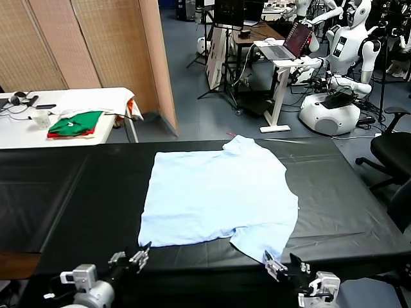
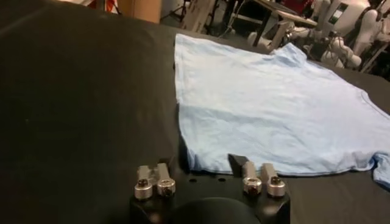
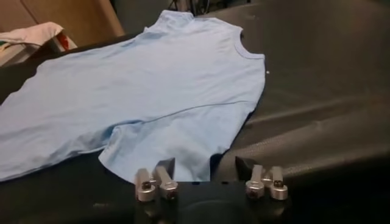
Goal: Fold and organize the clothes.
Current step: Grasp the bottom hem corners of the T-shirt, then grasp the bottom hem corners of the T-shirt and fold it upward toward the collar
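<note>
Item: T-shirt (image 1: 218,196), pale blue, short-sleeved; lay spread flat on the black tabletop (image 1: 334,192), ahead of both claws and between them; collar at the right side, hem edge nearest the left one; one sleeve reached toward the right one.

Left claw (image 1: 138,255): low at the near tabletop edge, just short of the shirt's near left corner; fingers (image 2: 247,167) stood apart with a gap between them; nothing held; not touching the cloth so far as the wrist view showed.

Right claw (image 1: 278,264): low at the near edge, just before the sleeve tip; fingers (image 3: 163,172) likewise apart, empty; sleeve edge lay just beyond them.

Beyond the left claw, well apart: white side table (image 1: 64,122) bearing green and red folded garments (image 1: 76,124).
</note>
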{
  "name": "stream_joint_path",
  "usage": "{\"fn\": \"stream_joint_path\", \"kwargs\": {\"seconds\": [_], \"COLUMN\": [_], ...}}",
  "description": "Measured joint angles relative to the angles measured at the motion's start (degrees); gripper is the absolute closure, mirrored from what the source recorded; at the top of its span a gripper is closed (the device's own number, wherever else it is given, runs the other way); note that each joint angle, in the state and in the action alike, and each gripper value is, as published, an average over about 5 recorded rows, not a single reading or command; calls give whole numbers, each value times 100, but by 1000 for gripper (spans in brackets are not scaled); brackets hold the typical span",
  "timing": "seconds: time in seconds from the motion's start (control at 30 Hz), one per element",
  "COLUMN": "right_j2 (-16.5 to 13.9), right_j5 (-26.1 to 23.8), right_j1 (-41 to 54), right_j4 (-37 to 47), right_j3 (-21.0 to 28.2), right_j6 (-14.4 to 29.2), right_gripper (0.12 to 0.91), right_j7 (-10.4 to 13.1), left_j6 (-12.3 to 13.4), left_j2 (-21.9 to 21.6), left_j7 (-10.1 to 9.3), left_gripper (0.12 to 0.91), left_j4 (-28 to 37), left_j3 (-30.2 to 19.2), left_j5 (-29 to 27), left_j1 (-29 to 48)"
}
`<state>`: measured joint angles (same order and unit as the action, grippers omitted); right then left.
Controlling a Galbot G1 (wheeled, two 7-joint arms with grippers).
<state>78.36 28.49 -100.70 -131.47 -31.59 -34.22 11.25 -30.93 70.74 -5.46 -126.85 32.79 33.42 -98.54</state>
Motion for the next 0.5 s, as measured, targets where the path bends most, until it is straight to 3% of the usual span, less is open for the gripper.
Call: {"fn": "stream_joint_path", "kwargs": {"seconds": [0.1, 0.27, 0.5], "right_j2": [0, -18, -60], "right_j5": [1, -8, -213], "right_j1": [-9, -96, -411], "right_j4": [-37, -167, -496], "right_j3": [2, 3, 102], "right_j6": [38, 72, 116], "right_gripper": [877, 885, 885], "right_j7": [-19, -25, 6], "left_j6": [24, 76, 146], "left_j2": [-12, -17, -19], "left_j7": [0, -22, -140], "left_gripper": [815, 881, 882], "left_j4": [7, 10, -167], "left_j3": [-4, -1, 121], "left_j5": [-9, -42, -69], "left_j1": [2, 4, -222]}}
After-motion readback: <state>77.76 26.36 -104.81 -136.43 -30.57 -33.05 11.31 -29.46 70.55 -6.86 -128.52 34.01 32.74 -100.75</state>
